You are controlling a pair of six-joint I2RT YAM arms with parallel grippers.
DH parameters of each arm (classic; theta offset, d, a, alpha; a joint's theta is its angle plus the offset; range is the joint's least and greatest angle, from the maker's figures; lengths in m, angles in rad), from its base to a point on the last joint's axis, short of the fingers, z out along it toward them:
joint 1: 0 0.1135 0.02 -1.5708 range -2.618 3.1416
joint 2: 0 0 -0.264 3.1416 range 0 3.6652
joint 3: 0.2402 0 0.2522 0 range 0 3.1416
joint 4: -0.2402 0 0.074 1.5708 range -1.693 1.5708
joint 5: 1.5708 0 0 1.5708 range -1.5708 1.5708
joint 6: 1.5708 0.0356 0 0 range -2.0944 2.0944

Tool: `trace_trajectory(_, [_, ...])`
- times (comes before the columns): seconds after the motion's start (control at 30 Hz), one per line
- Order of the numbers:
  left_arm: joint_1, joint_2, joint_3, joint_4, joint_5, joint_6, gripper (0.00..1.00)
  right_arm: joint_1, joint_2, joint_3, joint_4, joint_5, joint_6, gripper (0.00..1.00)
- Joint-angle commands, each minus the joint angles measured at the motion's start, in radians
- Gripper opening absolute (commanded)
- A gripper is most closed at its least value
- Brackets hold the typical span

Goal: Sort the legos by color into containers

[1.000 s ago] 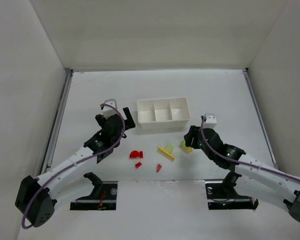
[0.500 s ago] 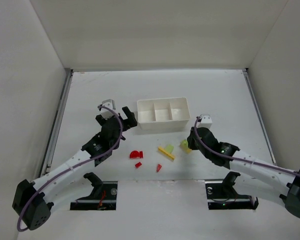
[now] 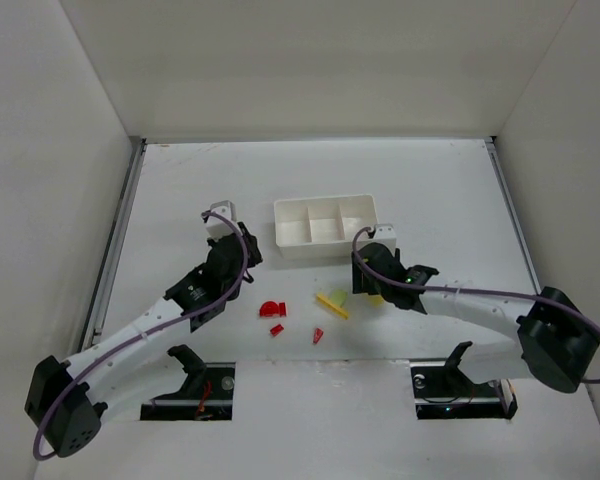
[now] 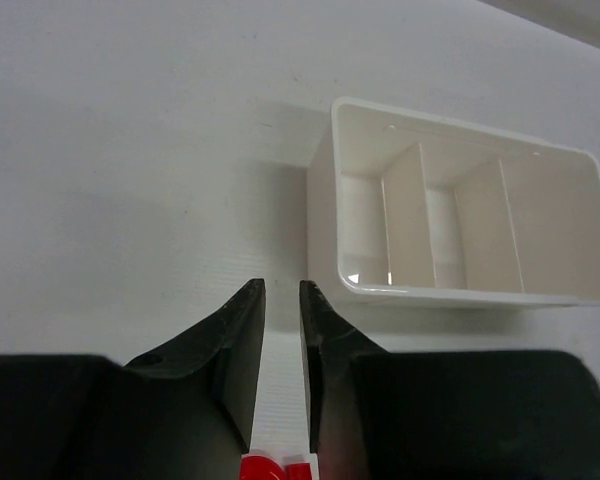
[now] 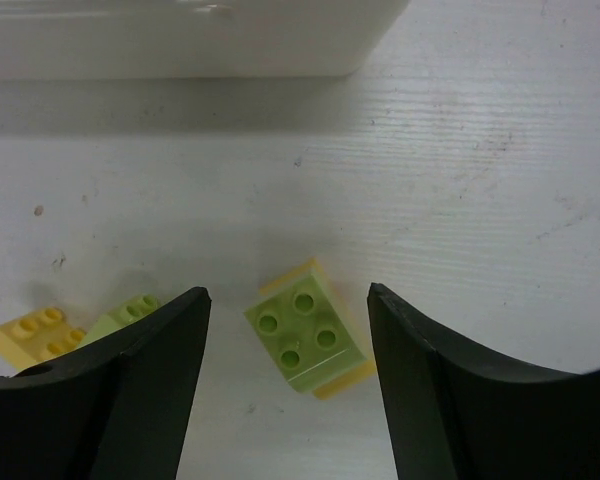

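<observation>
— Jaws on the right gripper stand wide apart with nothing between them yet. A light green brick lies on the table just under the gap, low centre of the right wrist view.

— And the left gripper?

— Its fingers are drawn almost together, with only a thin slit between them, and they hold nothing. Half a second ago the overhead view showed them spread.

— So the left arm is out of it?

— I'd judge it parked, just left of the white tray. A red piece peeks in at the bottom edge of its own view.

— What else has moved?

— The right arm. A second ago it reached in from the lower right corner. Now its elbow has swung up and to the left and the forearm lies low across the frame, putting the gripper squarely over the brick.

— And the pieces themselves?

— They're in the same spots. The red arch is left of centre, and a yellow bar sits beside a second green bit, all below the tray.

— Anything sorted?

— No compartment shows a piece, so the sorting has barely begun. The brick seems to rest on a pale yellow piece, so closing might catch both and muddle the colours.
</observation>
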Motion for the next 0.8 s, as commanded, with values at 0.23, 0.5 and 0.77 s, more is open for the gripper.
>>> trace_trajectory(0.23, [0.003, -0.044, -0.045, 0.109, 0.112, 0.01, 0.38, 0.038, -0.032, 0.059, -0.052, 0.049, 0.011, 0.66])
trace_trajectory(0.5, [0.08, -0.062, -0.065, 0.162, 0.201, -0.002, 0.49, 0.05, 0.029, 0.063, -0.141, 0.029, 0.01, 0.65])
trace_trajectory(0.77, [0.092, -0.024, -0.061, 0.159, 0.23, -0.025, 0.53, 0.05, 0.063, 0.063, -0.109, 0.026, -0.006, 0.58])
